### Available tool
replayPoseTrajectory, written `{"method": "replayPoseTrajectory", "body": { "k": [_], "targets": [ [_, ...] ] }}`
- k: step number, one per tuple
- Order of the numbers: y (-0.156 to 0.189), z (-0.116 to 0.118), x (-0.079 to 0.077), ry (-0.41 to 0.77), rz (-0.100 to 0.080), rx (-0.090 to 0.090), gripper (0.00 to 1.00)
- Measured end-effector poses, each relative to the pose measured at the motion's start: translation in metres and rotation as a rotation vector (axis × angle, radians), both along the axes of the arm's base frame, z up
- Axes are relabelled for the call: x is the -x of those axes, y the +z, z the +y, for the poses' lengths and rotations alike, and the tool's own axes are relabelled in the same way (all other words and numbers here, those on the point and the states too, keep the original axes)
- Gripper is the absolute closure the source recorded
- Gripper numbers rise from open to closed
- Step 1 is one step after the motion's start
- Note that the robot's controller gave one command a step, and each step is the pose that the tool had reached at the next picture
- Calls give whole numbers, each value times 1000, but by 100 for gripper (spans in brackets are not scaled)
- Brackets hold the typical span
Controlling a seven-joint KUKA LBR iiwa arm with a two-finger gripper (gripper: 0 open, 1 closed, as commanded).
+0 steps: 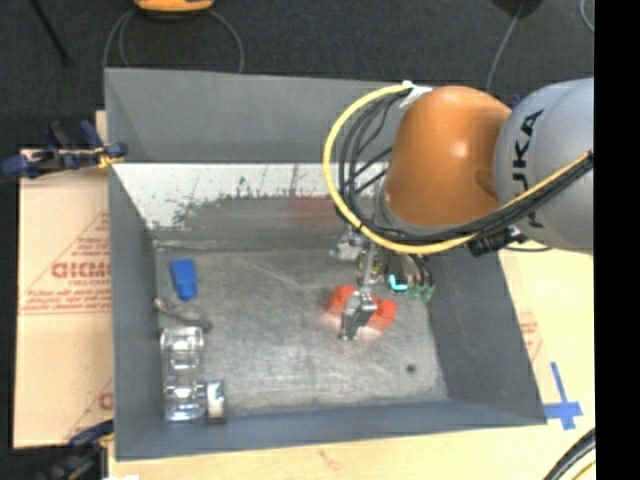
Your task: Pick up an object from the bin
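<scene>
My gripper (352, 320) hangs low over the right middle of the bin floor, under the orange wrist cover. Its metal fingers reach down onto a small orange-red object (378, 312) that lies flat there; red shows on both sides of the fingers. Whether the fingers close on it is hidden by the fingers themselves.
A small blue block (184, 279) lies near the left wall. Below it a clear plastic piece (183, 372) stretches along the left front corner, with a small white bit (216, 399) at its end and a thin grey item (180, 313) above it.
</scene>
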State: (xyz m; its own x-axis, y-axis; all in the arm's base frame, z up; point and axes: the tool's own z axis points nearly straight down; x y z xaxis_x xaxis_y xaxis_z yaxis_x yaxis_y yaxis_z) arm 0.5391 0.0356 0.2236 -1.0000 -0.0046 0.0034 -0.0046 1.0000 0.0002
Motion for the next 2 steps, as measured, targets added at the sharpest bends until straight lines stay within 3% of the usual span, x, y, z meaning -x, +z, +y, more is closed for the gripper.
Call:
{"method": "replayPoseTrajectory", "body": {
  "k": [1,2],
  "targets": [
    [-130,-82,-19,-90,0,1,0],
    [-125,-80,-22,-88,-10,0,100]
  ]
}}
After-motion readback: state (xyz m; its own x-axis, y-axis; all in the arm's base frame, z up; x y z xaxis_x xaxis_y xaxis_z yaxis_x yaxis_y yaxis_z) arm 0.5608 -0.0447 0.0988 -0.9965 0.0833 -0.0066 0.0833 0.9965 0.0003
